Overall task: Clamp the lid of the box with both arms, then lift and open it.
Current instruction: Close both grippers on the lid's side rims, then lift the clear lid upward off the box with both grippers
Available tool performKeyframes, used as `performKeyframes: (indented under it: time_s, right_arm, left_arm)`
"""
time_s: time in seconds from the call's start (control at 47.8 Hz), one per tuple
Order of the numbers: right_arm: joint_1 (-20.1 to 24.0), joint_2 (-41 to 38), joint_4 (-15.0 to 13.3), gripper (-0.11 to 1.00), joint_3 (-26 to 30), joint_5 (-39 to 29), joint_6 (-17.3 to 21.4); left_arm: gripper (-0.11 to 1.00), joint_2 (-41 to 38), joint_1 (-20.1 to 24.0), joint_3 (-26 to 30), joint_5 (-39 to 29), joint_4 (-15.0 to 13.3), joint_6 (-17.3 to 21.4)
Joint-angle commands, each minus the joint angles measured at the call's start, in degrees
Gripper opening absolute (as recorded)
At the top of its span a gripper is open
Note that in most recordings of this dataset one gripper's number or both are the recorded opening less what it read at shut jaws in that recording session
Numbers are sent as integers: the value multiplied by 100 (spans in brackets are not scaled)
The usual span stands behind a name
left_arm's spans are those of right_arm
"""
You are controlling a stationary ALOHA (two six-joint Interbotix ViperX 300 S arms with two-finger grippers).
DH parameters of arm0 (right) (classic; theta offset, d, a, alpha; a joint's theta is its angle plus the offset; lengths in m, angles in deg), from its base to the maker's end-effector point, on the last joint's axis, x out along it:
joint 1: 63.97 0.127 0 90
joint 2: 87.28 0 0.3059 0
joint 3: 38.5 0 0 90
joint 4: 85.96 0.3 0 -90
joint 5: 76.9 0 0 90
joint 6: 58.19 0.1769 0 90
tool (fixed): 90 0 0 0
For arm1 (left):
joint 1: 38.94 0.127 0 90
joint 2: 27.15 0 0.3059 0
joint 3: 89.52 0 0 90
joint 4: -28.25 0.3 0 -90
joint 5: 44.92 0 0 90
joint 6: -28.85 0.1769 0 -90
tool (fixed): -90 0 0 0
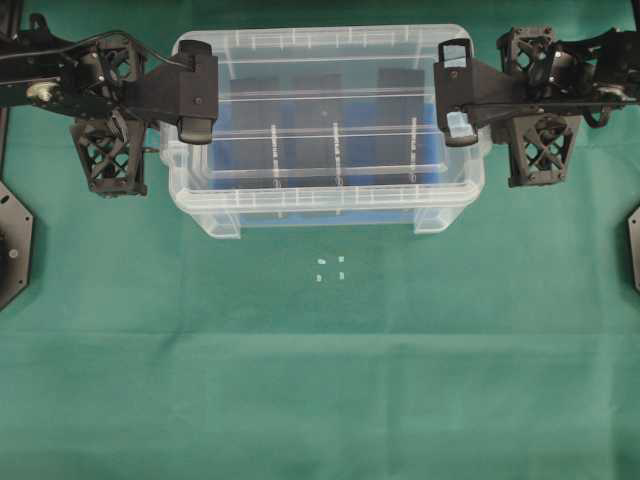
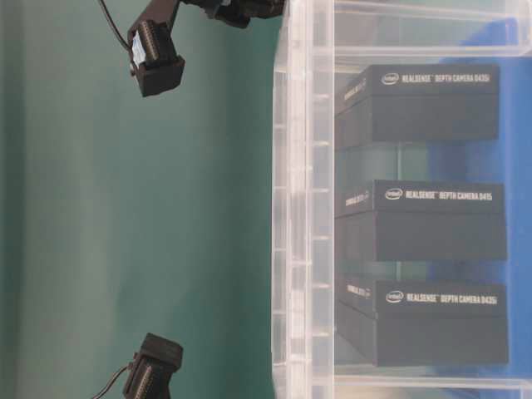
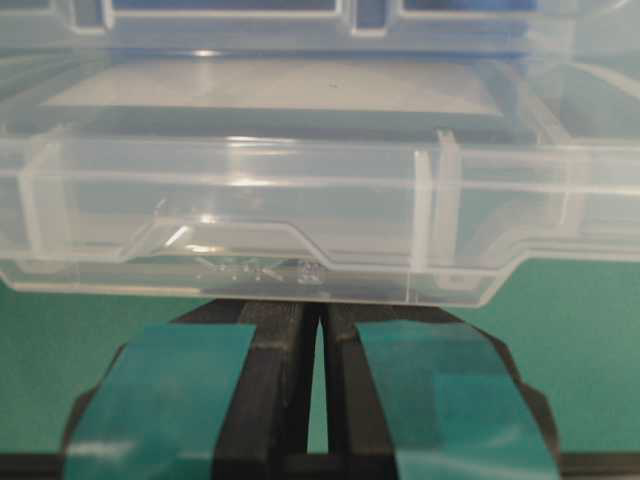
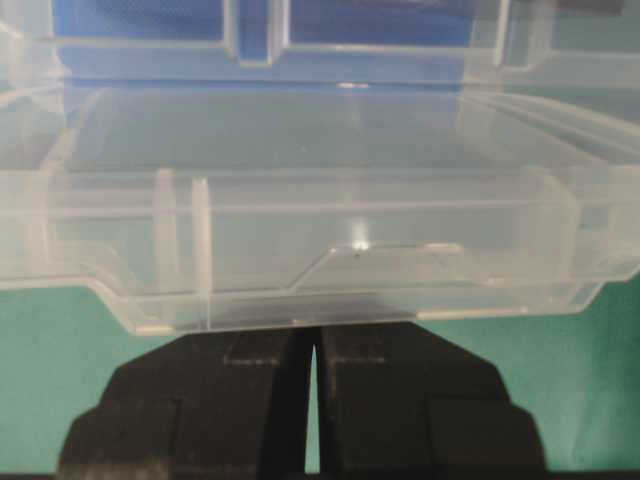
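Observation:
The box point(image 1: 330, 215), a deep clear tub with a blue insert point(image 1: 365, 150) and three upright black blocks point(image 2: 432, 104), stands at the back middle of the green cloth. The clear ribbed lid point(image 1: 330, 60) lies across its top. My left gripper point(image 1: 213, 90) is at the lid's right end and my right gripper point(image 1: 438, 90) at its left end. In the left wrist view the teal-taped jaws point(image 3: 312, 305) are shut, with their tips just under the clear end rim point(image 3: 300, 200). In the right wrist view the black jaws point(image 4: 310, 335) are shut under the rim point(image 4: 330, 290). Nothing shows between either pair.
Green cloth point(image 1: 320, 380) covers the table in front of the box, with a few small white marks point(image 1: 330, 268) near the middle. Black fixtures sit at the left edge point(image 1: 12, 245) and right edge point(image 1: 634, 245). The wrist frames point(image 1: 110, 155) point(image 1: 540, 150) flank the box.

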State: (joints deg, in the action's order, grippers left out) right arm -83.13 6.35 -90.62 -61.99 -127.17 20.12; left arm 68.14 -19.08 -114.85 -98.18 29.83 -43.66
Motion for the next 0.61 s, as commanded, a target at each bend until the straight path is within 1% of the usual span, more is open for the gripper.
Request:
performKeyframes:
  time_s: [0.0,0.314,0.586]
  right_arm:
    - [123,88,53,0,404,53,18]
    - [123,220,53,0,457,-35,35]
    - [123,237,53,0,527,-176,53]
  left_arm:
    - [2,105,-53,185,-9,-26,-18]
    - [2,290,-97,299,-255,-26,-35]
    - [2,360,-123,510,-492,-26,-35]
